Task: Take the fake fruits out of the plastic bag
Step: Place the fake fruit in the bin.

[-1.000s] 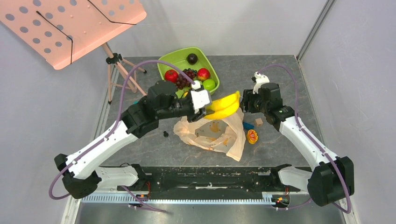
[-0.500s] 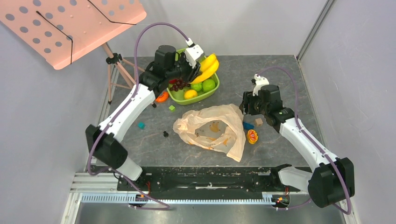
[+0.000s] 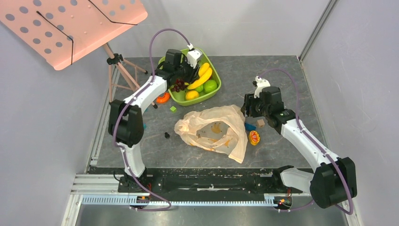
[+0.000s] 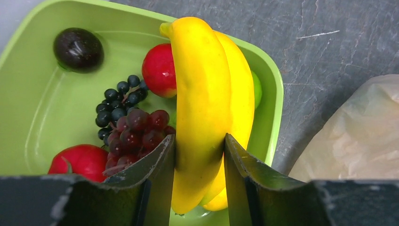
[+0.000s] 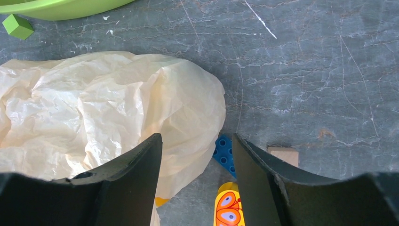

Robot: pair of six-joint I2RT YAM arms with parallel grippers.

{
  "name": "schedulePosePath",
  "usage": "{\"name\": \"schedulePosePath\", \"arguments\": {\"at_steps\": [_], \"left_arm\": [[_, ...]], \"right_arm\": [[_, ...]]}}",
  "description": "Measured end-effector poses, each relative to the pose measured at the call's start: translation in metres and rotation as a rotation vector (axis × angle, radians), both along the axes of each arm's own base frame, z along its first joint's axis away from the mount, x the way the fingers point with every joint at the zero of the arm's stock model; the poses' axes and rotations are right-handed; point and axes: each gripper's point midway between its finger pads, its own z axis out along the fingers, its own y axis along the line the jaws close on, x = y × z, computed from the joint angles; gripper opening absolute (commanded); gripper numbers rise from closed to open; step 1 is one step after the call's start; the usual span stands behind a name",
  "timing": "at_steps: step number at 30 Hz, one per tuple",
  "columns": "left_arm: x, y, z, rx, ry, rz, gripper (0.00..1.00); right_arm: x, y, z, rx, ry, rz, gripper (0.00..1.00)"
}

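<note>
Over green tub (image 4: 33, 122): banana (image 4: 202, 84) within left tool (image 4: 200, 140)

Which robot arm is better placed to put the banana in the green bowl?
Left, probably. The left gripper clamps the banana right over the green bowl; the right gripper is open by the plastic bag.
</note>
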Motion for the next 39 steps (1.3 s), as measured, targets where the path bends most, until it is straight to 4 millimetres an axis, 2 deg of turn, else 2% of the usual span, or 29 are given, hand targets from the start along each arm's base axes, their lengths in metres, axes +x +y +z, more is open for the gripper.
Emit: {"name": "schedulePosePath", "arguments": {"at_steps": [5, 13, 20, 27, 31, 34, 39], "left_arm": [[0.012, -0.009, -0.022, 0.009, 0.035, -0.012, 0.41], [0.037, -0.011, -0.033, 0.061, 0.018, 0.01, 0.4], [0.057, 0.003, -0.054, 0.198, -0.007, 0.065, 0.41], [0.084, 0.022, -0.052, 0.309, -0.076, 0.17, 0.42], [0.091, 0.029, -0.056, 0.346, -0.082, 0.205, 0.46], [0.092, 0.033, -0.056, 0.364, -0.077, 0.222, 0.57], [0.092, 0.035, -0.055, 0.374, -0.071, 0.228, 0.66]], "right_arm": [[0.0, 0.0, -0.003, 0.0, -0.001, 0.0, 0.6], [0.0, 0.0, -0.008, -0.006, 0.012, 0.002, 0.6], [0.001, 0.0, -0.007, -0.005, 0.006, 0.002, 0.6], [0.002, 0.0, -0.007, -0.003, 0.002, 0.002, 0.6], [0.002, 0.001, -0.006, -0.002, 0.001, 0.002, 0.61], [0.002, 0.001, -0.006, -0.002, 0.001, 0.002, 0.62], [0.002, 0.0, -0.006, -0.002, 0.0, 0.002, 0.65]]}}
